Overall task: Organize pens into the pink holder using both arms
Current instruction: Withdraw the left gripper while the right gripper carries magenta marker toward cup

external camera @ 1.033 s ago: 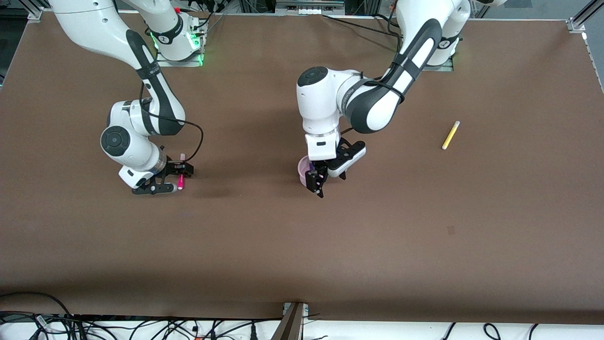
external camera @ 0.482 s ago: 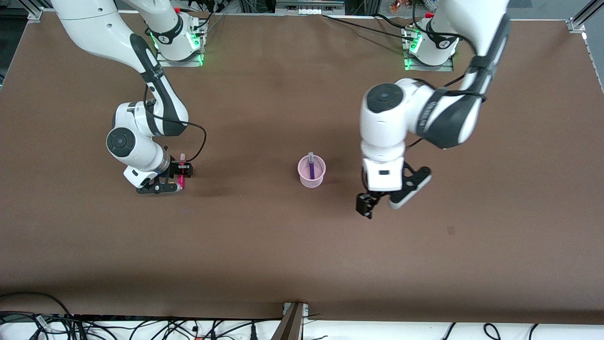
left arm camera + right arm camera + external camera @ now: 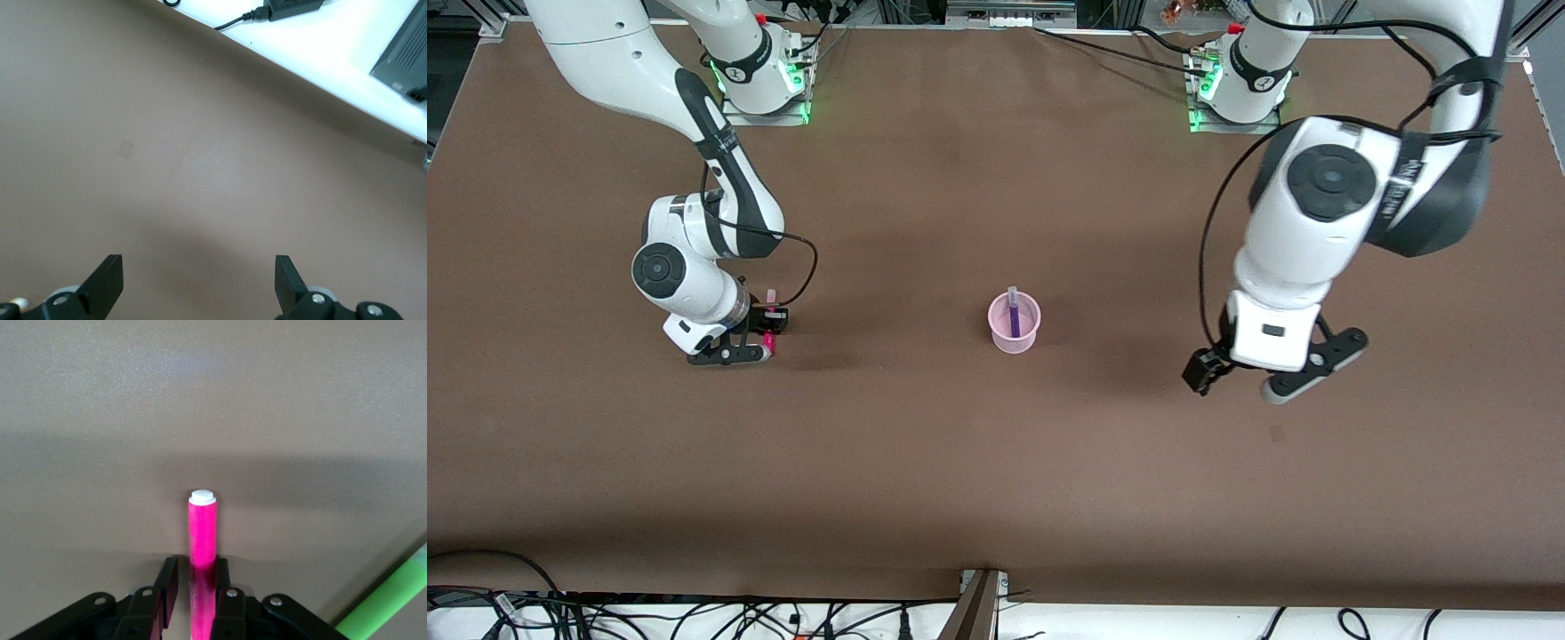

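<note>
The left gripper (image 3: 1232, 378) had swung off the pink holder (image 3: 1014, 324) toward its own end of the table, fingers spread and empty, leaving the purple pen (image 3: 1014, 313) standing in the cup. The right gripper (image 3: 760, 342) stayed low, closing on the magenta pen (image 3: 202, 547), green pen (image 3: 387, 600) just beside. That's one in, looks like.

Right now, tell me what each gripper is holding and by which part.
The right gripper is still closing on the pink pen around its middle, low at the table. The left gripper is open and holds nothing.
</note>
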Tool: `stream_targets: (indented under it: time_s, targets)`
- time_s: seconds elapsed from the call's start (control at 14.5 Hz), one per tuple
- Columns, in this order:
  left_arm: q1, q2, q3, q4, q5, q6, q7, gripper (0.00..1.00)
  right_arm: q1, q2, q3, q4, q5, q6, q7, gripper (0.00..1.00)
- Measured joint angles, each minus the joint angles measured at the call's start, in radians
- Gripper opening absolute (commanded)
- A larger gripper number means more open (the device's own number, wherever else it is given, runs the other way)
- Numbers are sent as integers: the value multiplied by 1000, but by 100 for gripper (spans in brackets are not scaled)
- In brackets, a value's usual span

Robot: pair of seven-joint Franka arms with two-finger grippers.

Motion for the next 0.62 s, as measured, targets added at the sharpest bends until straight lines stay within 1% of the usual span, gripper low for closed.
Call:
stream_targets:
  time_s: [0.21, 0.34, 0.48, 0.62]
  targets:
    - [70, -25, 0, 0, -50, -57, 210, 100, 0, 0, 0, 0, 0, 0, 0, 0]
    - [102, -37, -1, 0, -55, -98, 338, 100, 0, -1, 9, 1, 0, 2, 0, 0]
    - [140, -42, -1, 0, -85, -128, 474, 100, 0, -10, 34, 6, 0, 3, 0, 0]
    - [191, -46, -1, 0, -124, -158, 628, 100, 2, -43, 71, 19, 0, 0, 0, 0]
